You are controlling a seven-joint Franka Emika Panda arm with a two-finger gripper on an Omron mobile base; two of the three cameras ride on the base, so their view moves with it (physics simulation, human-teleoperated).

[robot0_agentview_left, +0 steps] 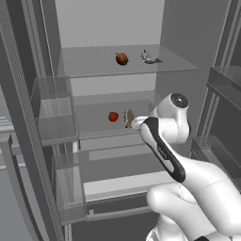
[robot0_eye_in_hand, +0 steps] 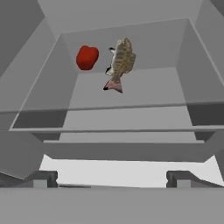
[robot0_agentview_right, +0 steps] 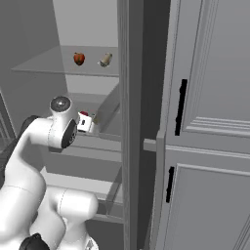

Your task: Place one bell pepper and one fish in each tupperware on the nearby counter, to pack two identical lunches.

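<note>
Tan fish lengthwise front-to-back (tail toward the wide-open, empty gripper), beside bright pepper.

White arm rises from below, bends at the elbow, reaches forward and up. Wrist roughly level, hand pointing ahead. Gripper empty, fingers spread wide apart, both dark tips low in hand view.

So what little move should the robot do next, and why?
Probably ease the open pincer forward toward the stubby tan spiky-finned fish. Its tips stand wide apart and hold nothing, and the fish lies ahead on the clear fridge shelf, beside the small bright red bell pepper.
</note>
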